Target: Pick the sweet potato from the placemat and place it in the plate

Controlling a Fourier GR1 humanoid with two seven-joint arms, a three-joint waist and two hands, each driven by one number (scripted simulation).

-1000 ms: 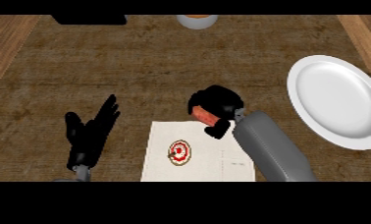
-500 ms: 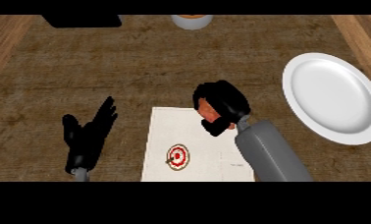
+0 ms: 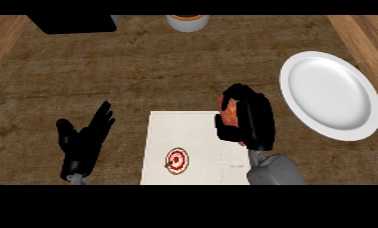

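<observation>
My right hand [image 3: 252, 120] is curled round the sweet potato [image 3: 229, 111] - fingers wrapped over its top and far side, so only a strip of reddish-orange skin shows at the left of my palm. The hand and its load sit over the upper right corner of the white placement mat, the placemat [image 3: 184, 132], whose round red mark [image 3: 176, 158] lies bare nearer to me. Whether the potato is lifted clear of the mat or touches it, I cannot tell from this steep view.

My left hand [image 3: 83, 141] rests open at the left, fingers up, beside the placemat and apart from it.

The plate [image 3: 325, 94] lies to my right on the wooden counter [image 3: 148, 72], white, nothing on it, with a gap of bare wood between it and my right hand.

Of the 3 parts of this job - grasp, carry, set down - I judge 1 done: the potato is in my grip. What is left is the move rightward across that gap and the release over the plate's middle. The plate's shallow rim is the thing to mind, since a rounded potato let go near the edge could roll off.
</observation>
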